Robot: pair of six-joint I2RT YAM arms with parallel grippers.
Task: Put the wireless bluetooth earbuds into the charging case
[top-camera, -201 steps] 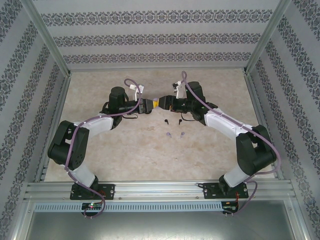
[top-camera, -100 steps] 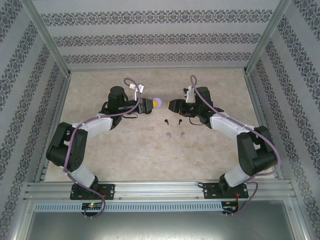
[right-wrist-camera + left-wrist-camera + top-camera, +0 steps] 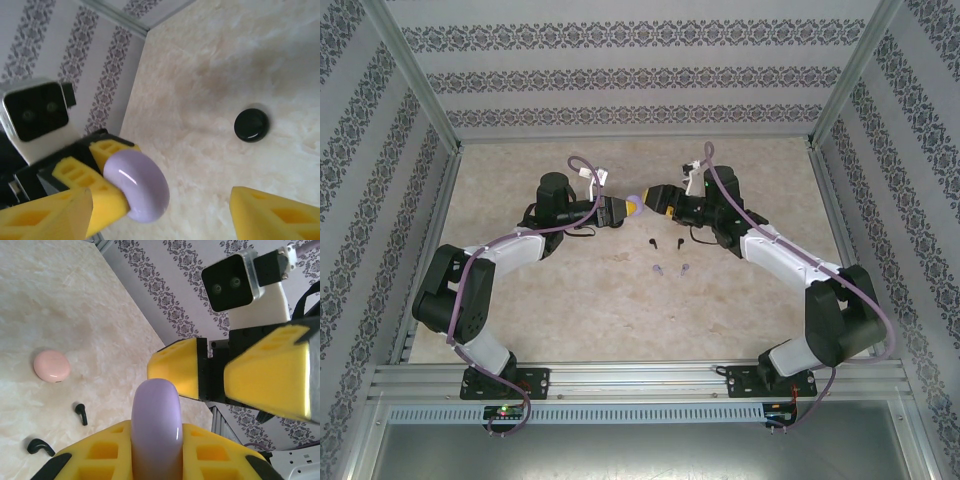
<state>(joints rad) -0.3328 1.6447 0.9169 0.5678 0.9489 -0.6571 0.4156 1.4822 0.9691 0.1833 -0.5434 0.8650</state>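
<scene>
My left gripper (image 3: 618, 210) is shut on a closed round lilac charging case (image 3: 634, 205), held above the table; the case (image 3: 155, 425) stands edge-on between its yellow pads (image 3: 100, 452). My right gripper (image 3: 657, 198) faces it, open, its fingers (image 3: 176, 367) just beyond the case's free edge. In the right wrist view the lilac case (image 3: 137, 186) sits off to the left between the right gripper's (image 3: 160, 200) spread fingertips. Two black earbuds (image 3: 651, 242) (image 3: 680, 241) and two lilac earbuds (image 3: 659, 270) (image 3: 685, 267) lie on the table below.
A closed pink case (image 3: 51, 366) lies on the table, with the black earbuds (image 3: 81, 413) (image 3: 40, 446) near it. A closed black case (image 3: 251, 124) lies under the left arm. Patterned walls (image 3: 640, 80) close in the table.
The right gripper drew back to the right, away from the lilac case, and has now come in close to it again. The left arm kept still with the case.
</scene>
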